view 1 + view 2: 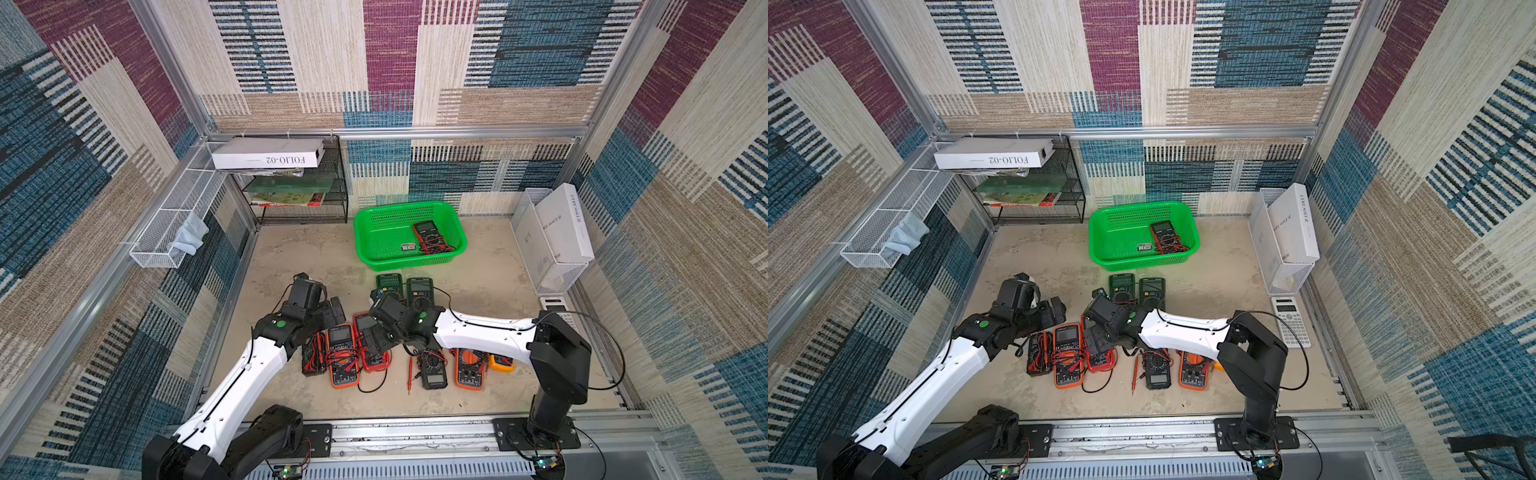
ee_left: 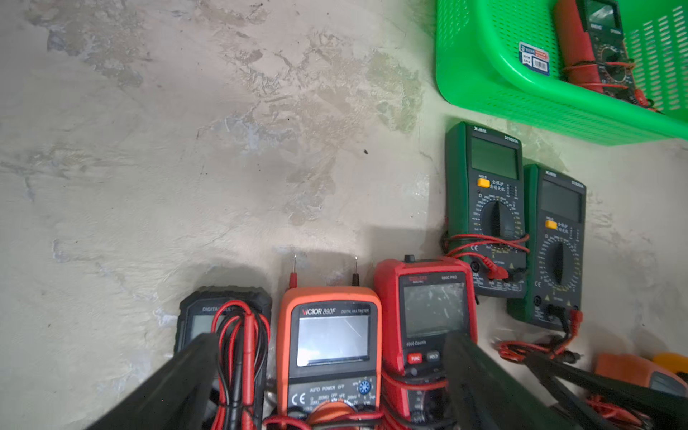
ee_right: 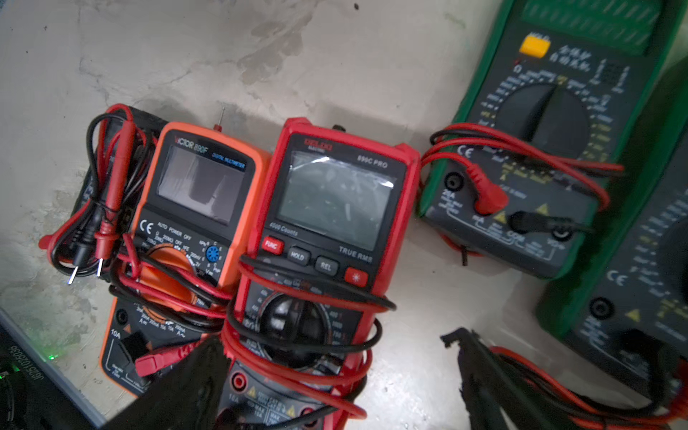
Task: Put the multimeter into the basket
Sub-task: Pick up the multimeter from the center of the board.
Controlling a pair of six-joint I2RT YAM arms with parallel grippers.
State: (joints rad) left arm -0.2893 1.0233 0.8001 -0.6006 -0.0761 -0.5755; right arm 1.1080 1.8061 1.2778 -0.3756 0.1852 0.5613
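Seen from above, a robot cell with carpet-patterned walls had a mottled beige table (image 1: 291, 257). The bright green basket (image 1: 399, 262) sat at the far middle of the table in both top views. Inside it, toward the right, a dark multimeter (image 1: 430, 236) with a red casing lay flat with its leads wound round it, next to a small sticker (image 1: 408, 247). The rest of the meters lay on the table in front of the basket. Two green multimeters (image 1: 388, 284) sat side by side just before it. Nearer the arms was a row of a black multimeter (image 1: 313, 353), an orange multimeter (image 1: 343, 359), a red multimeter (image 3: 327, 208), a second black meter (image 1: 433, 370), a second orange meter (image 1: 469, 368) and a yellow meter (image 1: 500, 363) partly hidden under the right arm. A loose red probe (image 1: 410, 374) lay beside the second black meter. The right gripper (image 3: 335, 338) hung over the red multimeter with its fingers (image 3: 178, 391) spread wide, one on each side of the meter's lower half, gripping nothing. Whether they touched the casing could not be told. The left gripper (image 2: 329, 335) was near the far ends of the black and orange multimeters. Its fingers (image 2: 167, 391) were also wide apart and empty, and its wrist view showed the orange multimeter between them. A black mesh shelf rack (image 1: 299, 195) stood at the far left with a white box (image 1: 268, 153) on top. A calculator (image 1: 1291, 320) lay at the table's right edge.
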